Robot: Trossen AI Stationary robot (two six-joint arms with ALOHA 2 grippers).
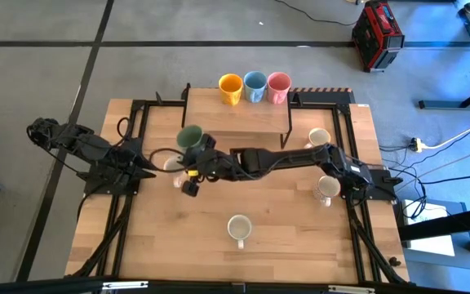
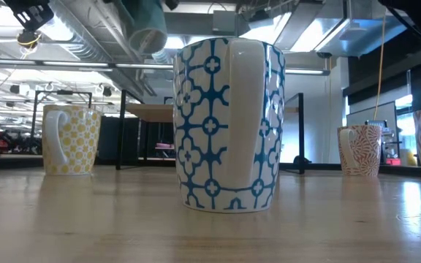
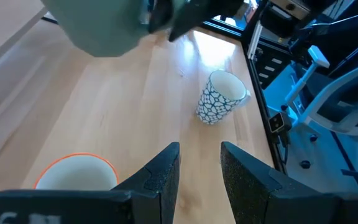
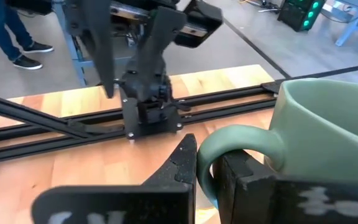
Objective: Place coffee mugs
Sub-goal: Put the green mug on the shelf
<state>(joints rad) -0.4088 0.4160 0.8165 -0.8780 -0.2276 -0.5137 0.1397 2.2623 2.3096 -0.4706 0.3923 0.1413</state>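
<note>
Three mugs (image 1: 254, 87) stand in a row on the raised shelf (image 1: 237, 116) behind the table (image 1: 284, 220) centre. One mug (image 1: 239, 228) stands near the front; two mugs (image 1: 323, 163) stand right.

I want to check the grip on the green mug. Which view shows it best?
The right wrist view: the right gripper is shut on the green mug, pinching its handle. The high view shows the mug held over the table. The low view catches only its underside, and the left wrist view a blurred part.

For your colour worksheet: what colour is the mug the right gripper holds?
Green. The mug shows best in the right wrist view, the right gripper shut on its handle.
</note>
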